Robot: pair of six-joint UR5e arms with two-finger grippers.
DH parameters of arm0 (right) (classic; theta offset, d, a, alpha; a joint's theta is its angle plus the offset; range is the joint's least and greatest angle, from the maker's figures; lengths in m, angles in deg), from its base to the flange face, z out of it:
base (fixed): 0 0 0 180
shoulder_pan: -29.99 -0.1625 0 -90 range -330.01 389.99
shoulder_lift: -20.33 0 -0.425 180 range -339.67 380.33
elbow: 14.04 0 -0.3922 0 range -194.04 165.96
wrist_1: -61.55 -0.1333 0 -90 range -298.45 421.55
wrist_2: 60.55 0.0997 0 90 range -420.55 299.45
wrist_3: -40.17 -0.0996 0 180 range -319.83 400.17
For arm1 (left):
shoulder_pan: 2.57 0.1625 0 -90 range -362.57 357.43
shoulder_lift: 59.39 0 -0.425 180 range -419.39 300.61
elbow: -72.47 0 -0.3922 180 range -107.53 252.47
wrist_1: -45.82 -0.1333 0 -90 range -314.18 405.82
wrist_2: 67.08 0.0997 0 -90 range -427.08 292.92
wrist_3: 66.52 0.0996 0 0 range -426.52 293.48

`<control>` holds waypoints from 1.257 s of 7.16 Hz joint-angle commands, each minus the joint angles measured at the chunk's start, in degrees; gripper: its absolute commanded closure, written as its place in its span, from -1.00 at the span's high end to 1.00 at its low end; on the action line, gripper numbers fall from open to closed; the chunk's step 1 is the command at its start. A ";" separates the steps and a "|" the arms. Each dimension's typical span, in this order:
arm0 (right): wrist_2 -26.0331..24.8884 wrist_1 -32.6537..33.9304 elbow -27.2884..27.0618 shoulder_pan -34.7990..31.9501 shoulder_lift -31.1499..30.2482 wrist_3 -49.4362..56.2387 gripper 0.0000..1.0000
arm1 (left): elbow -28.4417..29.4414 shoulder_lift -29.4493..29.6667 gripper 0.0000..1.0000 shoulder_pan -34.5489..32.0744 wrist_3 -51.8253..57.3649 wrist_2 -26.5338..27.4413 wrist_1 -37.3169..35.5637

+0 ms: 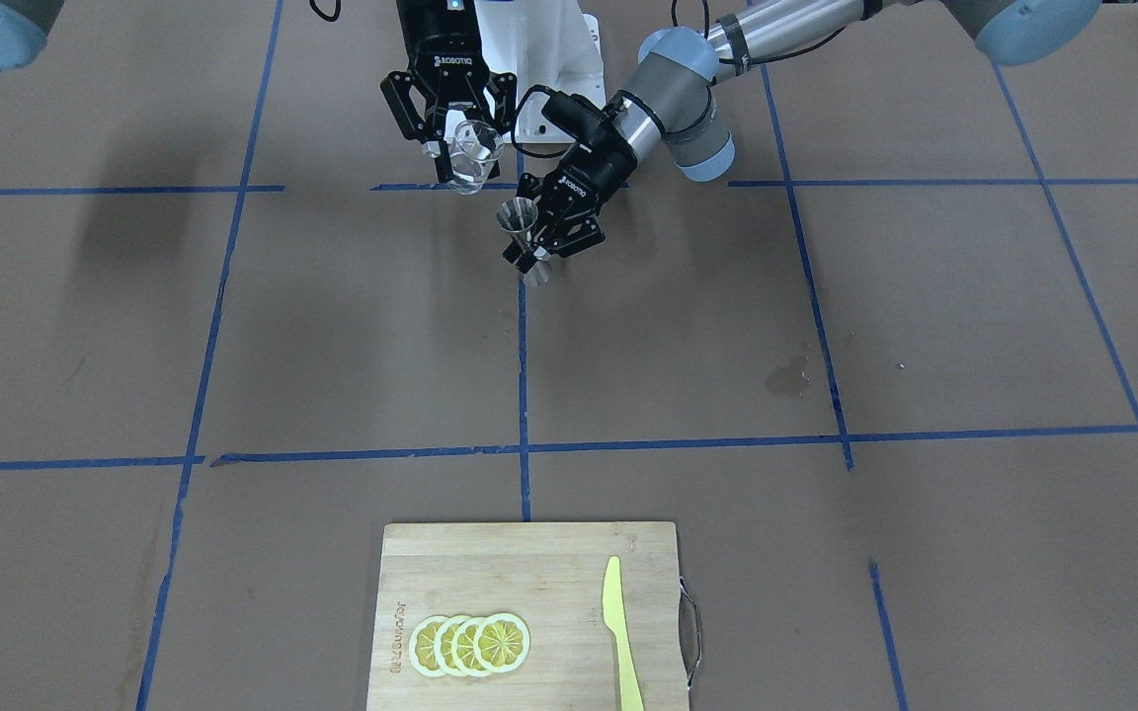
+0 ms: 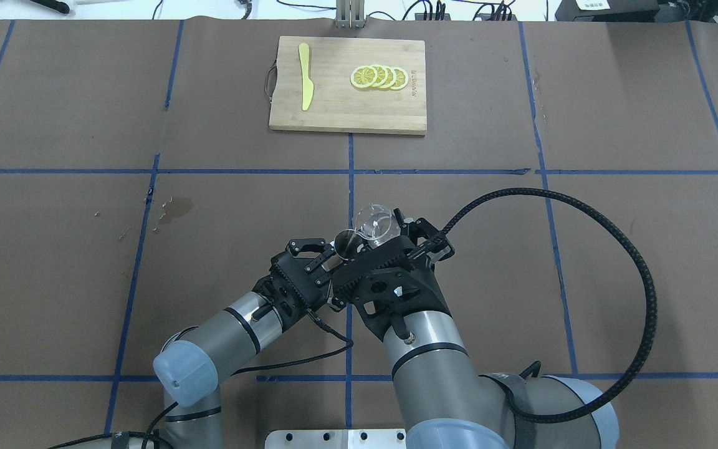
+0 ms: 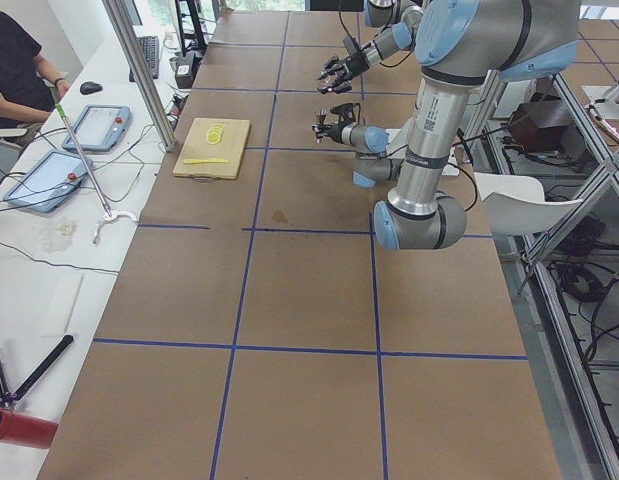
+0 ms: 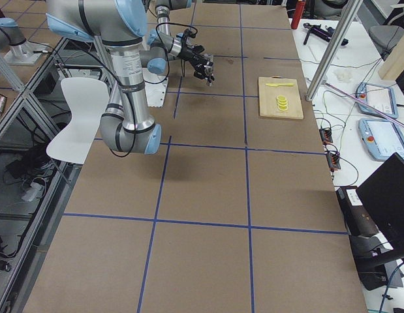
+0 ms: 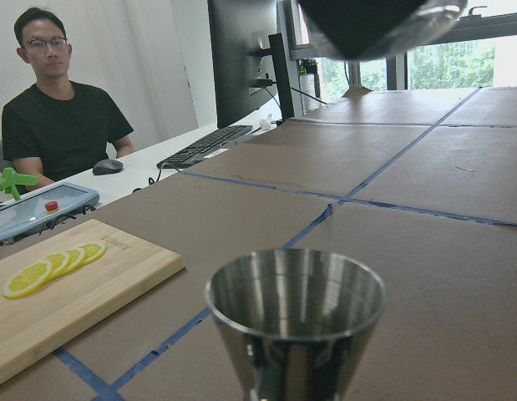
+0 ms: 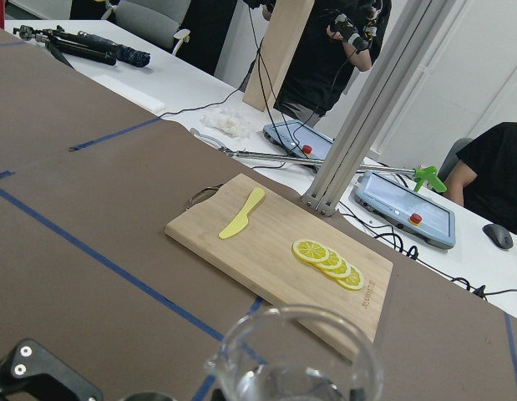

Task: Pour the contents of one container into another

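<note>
Jigger (image 1: 518,217) is up off the table (image 1: 925,316), pinched around its narrow waist by the left gripper (image 1: 532,252). It's close to upright and its open top cone faces up. In the left wrist view you look right at its mouth, but I can't tell if anything's in it.

Right gripper (image 1: 467,140) is clamped on the little glass cup (image 2: 374,223), one finger on each side. The cup is tipped over at an angle, and from overhead its rim sits just beside the jigger's rim. Whether they actually touch, I can't tell. There's something clear and glinty in the bottom of the cup in the right wrist view, though it could just be the thick glass.

Both grippers are bunched together near the middle blue tape line (image 1: 524,375), on the robot's side of the table.

Way over on the far side there's a wooden cutting board (image 1: 529,568) with four overlapping lemon slices (image 1: 470,644) and a yellow knife (image 1: 620,632) on it, well apart from the action. There's also a dark stain (image 1: 788,377) on the brown surface.
</note>
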 commanded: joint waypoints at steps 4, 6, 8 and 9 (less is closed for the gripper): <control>0.04 5.51 0.56 -0.75 1.25 5.62 -1.00 | 0.26 0.12 -1.00 0.11 0.53 0.34 -0.18; 0.04 5.51 1.53 -0.75 2.04 6.95 -1.00 | 0.09 0.38 -1.00 0.11 0.35 0.52 -0.18; 0.04 5.60 1.53 -0.93 2.04 9.13 -1.00 | -0.17 0.56 -1.00 0.72 -0.26 0.78 0.00; 0.04 6.90 1.53 -0.93 2.22 9.32 -1.00 | -0.09 0.73 -1.00 1.07 -0.35 1.65 0.09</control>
